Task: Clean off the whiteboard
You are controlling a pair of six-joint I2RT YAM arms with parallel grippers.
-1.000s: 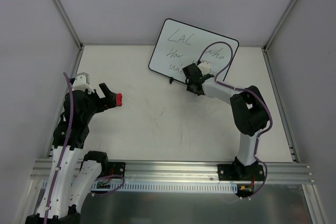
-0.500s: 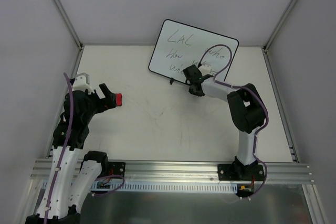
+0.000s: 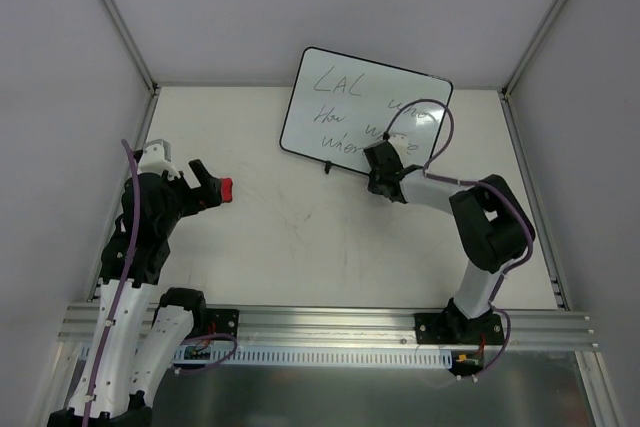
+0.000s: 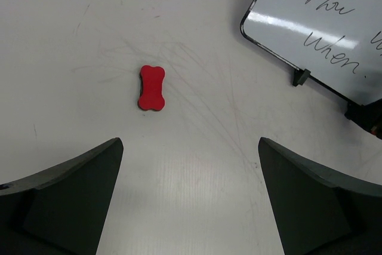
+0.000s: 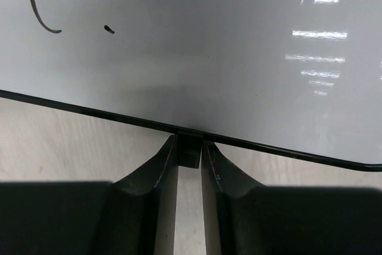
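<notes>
The whiteboard (image 3: 345,107) stands tilted at the back of the table, with black handwritten words on it. It also shows in the left wrist view (image 4: 334,22) and fills the right wrist view (image 5: 191,40). My right gripper (image 3: 380,177) is shut on the whiteboard's small black foot (image 5: 190,150) at its lower frame edge. My left gripper (image 3: 205,187) is open and empty (image 4: 191,147) above the table at the left. The red bone-shaped eraser (image 4: 151,88) lies flat on the table just ahead of it, apart from the fingers; it also shows in the top view (image 3: 225,188).
Grey walls with metal corner posts (image 3: 120,22) enclose the table on the left, back and right. The whiteboard's other black foot (image 4: 300,77) rests on the table. A purple cable (image 3: 440,137) loops from the right arm in front of the board.
My right gripper has moved a little nearer while holding the foot, and the whiteboard has swung with it. The left arm and the eraser have not moved.
</notes>
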